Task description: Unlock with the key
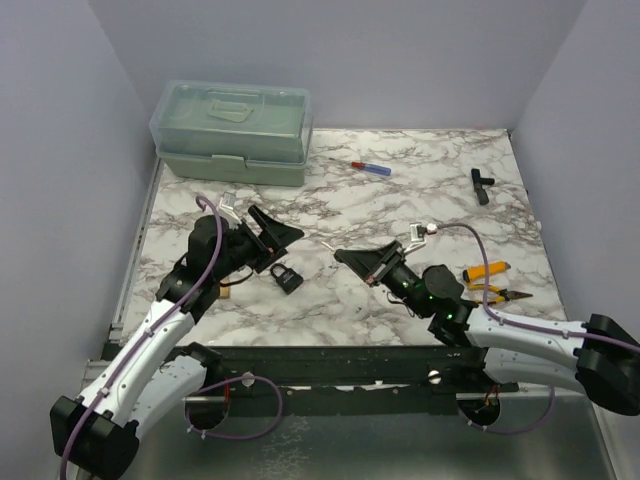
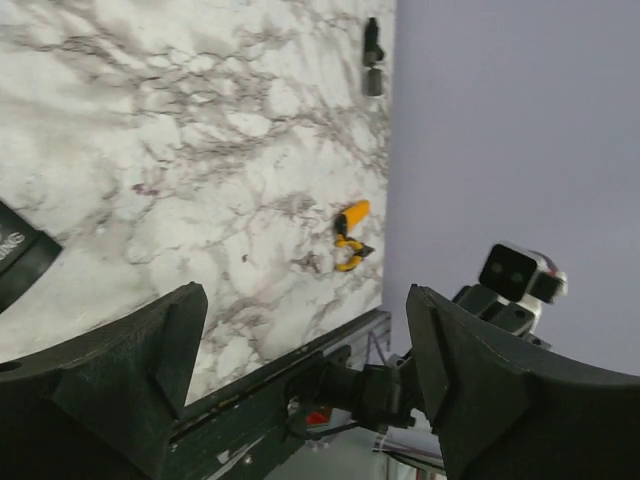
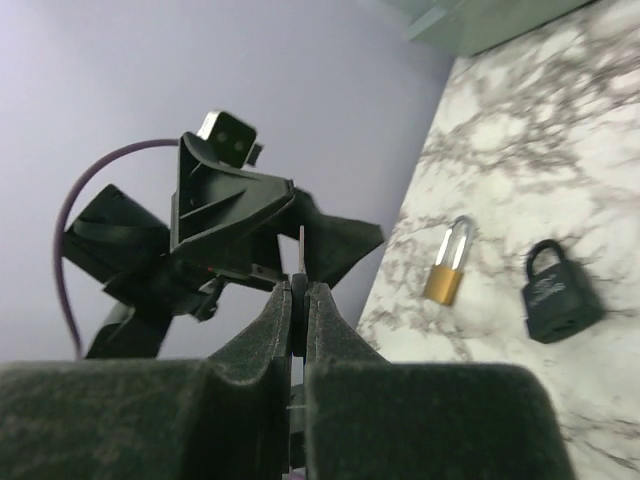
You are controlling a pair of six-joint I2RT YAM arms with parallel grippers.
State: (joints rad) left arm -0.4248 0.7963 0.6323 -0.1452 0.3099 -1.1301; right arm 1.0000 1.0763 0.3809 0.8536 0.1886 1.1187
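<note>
Top view: left hand is spread wide, holding nothing, just beside the black padlock on the counter. Right hand is pinched shut, tip facing the left hand, near but apart. Risk: the arms sit close, so any swing twd the lock could knock the hands together or shove the lock, which lies loose w/ nothing pinning it.

Left wrist view: fingers are released, w/ marble, the frame rail, the far-off orange pliers and a small black part betw. them. The black lock is only partly in sight at the left edge, so it prob. can't brace one w/o re-aiming.

Right wrist view: hand is clenched on a thin metal sliver, prob. the key; only a short tip pokes out. W/ so thin a pinch the key may twist or slip when pushed into a keyhole. Two locks lie flat ahead, a brass padlock and the black one, so it could go for the wrong one. No keyhole is visible, so alignment is uncertain.
</note>
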